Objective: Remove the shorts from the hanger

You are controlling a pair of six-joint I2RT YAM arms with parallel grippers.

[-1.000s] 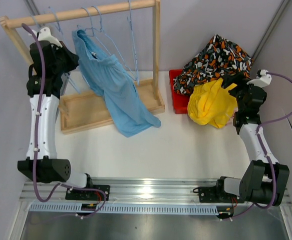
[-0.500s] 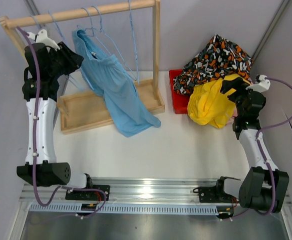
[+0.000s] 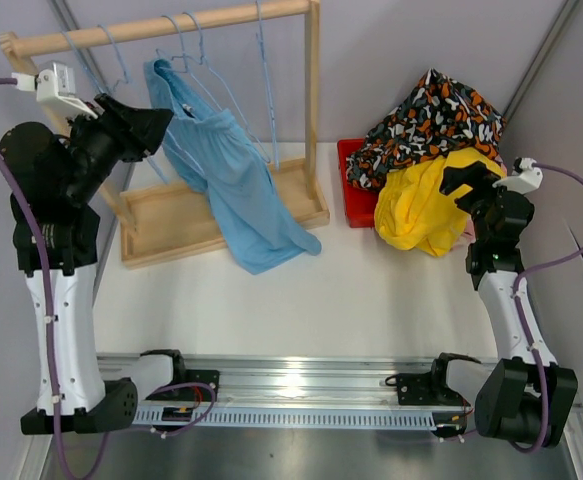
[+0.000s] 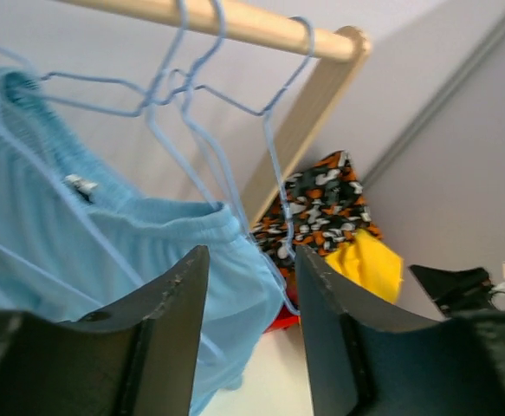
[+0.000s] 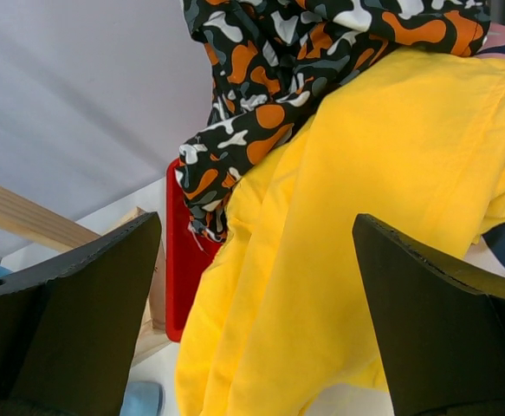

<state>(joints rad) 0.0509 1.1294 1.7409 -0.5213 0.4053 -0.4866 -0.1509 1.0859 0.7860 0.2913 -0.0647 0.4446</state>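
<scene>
You can pass freely over the bare white table (image 3: 321, 295) near the arms. Ahead of your left gripper (image 4: 250, 260), thin blue wire hangers (image 4: 202, 139) crowd under the round wooden rail (image 4: 235, 21). The light blue shorts (image 3: 226, 170) hang down in the middle, and a wooden post (image 3: 313, 90) stands beside the red bin (image 3: 359, 207).

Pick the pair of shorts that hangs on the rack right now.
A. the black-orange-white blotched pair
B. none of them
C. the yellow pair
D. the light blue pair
D: the light blue shorts hang below the wooden rail, while the yellow shorts and the blotched shorts lie heaped at the red bin off to the right.
</scene>
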